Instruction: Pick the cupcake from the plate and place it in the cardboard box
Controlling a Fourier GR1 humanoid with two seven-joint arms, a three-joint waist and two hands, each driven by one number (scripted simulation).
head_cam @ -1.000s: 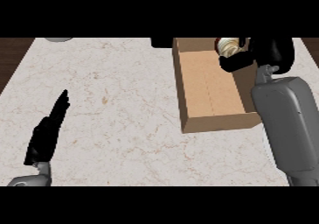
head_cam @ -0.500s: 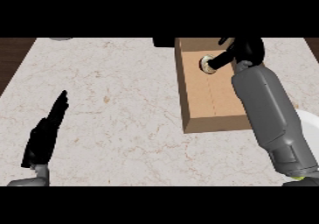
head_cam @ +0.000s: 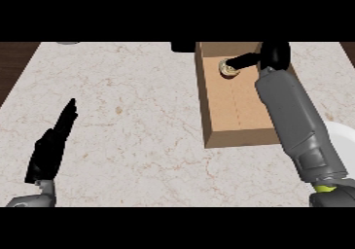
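Resting inside the far end of the cardboard box (head_cam: 237, 109), near the counter's (head_cam: 130, 121) far right corner: cupcake (head_cam: 229, 68) | right hand (head_cam: 270, 56): fingers curled at cupcake | left hand (head_cam: 52, 146): fingers straight, near left corner | plate (head_cam: 345, 141): right edge.

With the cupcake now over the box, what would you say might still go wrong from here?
1. The cupcake sits at the far end of the cardboard box, near the left wall; the right hand, curled round it, might tip it on release.
2. The right forearm lies along the box's right wall and could nudge the box when pulling back.
3. The plate lies beside that forearm, so a sideways retreat might brush it.
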